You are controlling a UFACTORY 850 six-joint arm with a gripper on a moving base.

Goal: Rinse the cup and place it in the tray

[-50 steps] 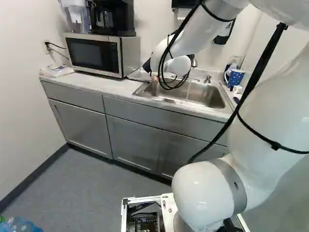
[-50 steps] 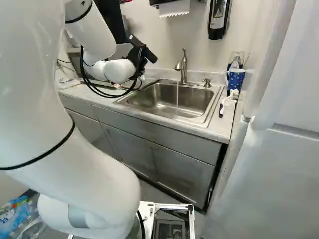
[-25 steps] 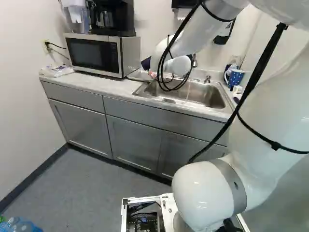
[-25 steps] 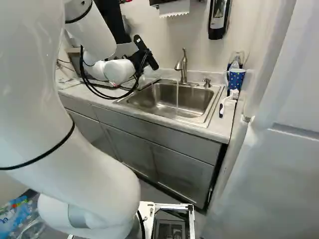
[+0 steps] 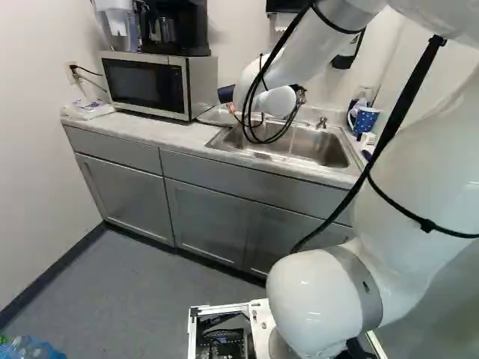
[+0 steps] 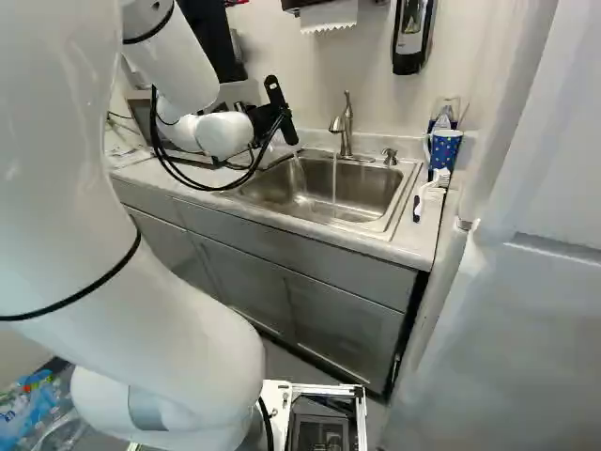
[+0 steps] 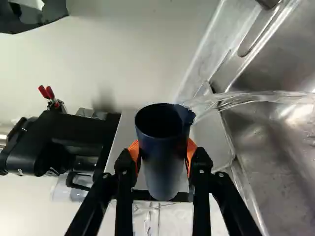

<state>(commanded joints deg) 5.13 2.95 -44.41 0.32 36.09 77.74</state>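
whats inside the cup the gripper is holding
Only the dark upper inside of the cup shows, with water pouring from its rim into the sink. The bottom and any water left there are hidden.

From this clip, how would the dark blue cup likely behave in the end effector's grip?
The cup is probably stiff: it looks undented between the orange pads. It may be slippery near the rim, where water spills out, and should lighten as that pours off.

Bent arm [image 6: 178, 329], end effector [image 6: 282, 111] sideways, gripping
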